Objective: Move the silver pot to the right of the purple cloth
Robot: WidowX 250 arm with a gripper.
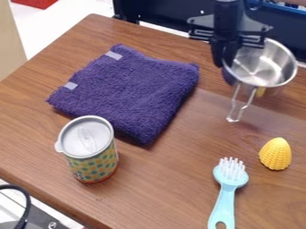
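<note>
- Nearest, at the lower left, a black cable (26, 206) curves beside the wooden table (164, 190).
- A light blue brush (226, 197) lies on the table, its white bristles at the far end and its handle, with a hole in it, toward the near side.
- A patterned cup (95, 166) with a pale lid stands upright, just beside the purple cloth's near side.
- A yellow toy (275, 154) with a bumpy surface rests beyond the brush and to its right.
- The purple cloth (134, 87) lies folded on the left half of the table, two pale tags along its left side.
- The silver pot (269, 67) is to the right of the cloth and apart from it, open side up, its wire handle (234, 107) pointing nearward.
- The black gripper (225, 62) hangs at the pot's left rim, its fingers seemingly clamped on that rim.
- Farthest, at the upper left, is something red (35, 2).
</note>
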